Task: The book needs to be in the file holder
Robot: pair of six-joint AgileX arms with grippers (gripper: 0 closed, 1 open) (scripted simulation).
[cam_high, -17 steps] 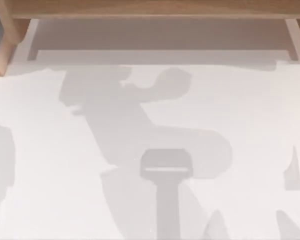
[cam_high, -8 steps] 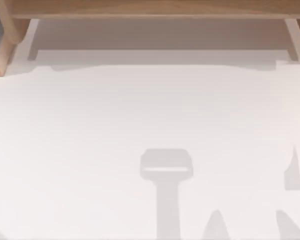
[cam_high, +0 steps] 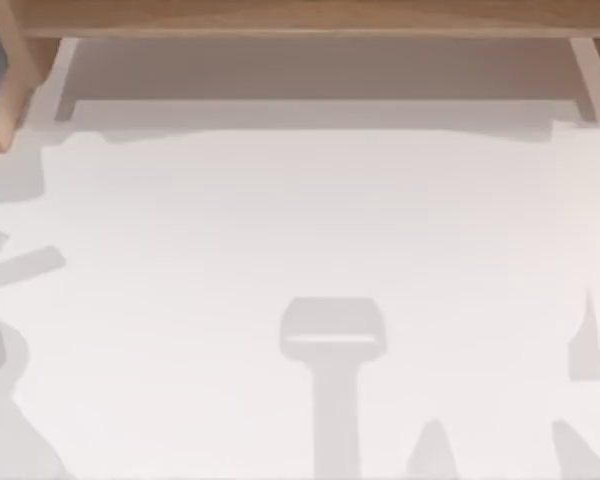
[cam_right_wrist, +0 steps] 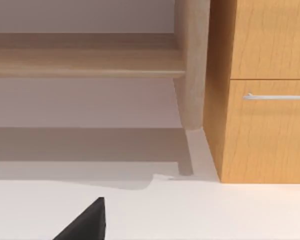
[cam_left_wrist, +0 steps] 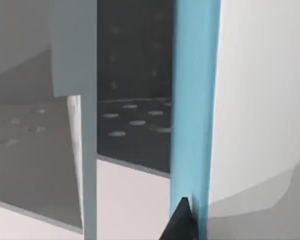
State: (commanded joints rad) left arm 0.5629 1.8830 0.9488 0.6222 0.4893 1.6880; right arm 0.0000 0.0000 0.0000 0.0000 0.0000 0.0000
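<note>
Where our left gripper (cam_left_wrist: 182,222) shows as a dark tip in the left wrist view, it sits right against the bottom of the book (cam_left_wrist: 195,100). We cannot tell if the gripper is wide, narrow or holding the book. The book looks like a tall blue strip that stands straight up. Just past it is the file holder (cam_left_wrist: 135,60), with dark grey walls full of little round dots. A pale grey divider (cam_left_wrist: 82,75) stands upright in the holder, a little way from the book. We cannot tell if the book is inside a slot or just in front of the holder.

Our right gripper (cam_right_wrist: 85,222) shows as a dark tip too, low over the white table (cam_right_wrist: 215,210). We cannot tell if it is wide or narrow, and nothing is near it. Farther off stands a wooden cabinet (cam_right_wrist: 270,140) with a thin silver handle (cam_right_wrist: 277,96), and a wooden shelf (cam_right_wrist: 85,62) runs beside it.

From above, the white table carries soft grey shadows (cam_high: 332,335), and the wooden shelf runs along its far edge.
</note>
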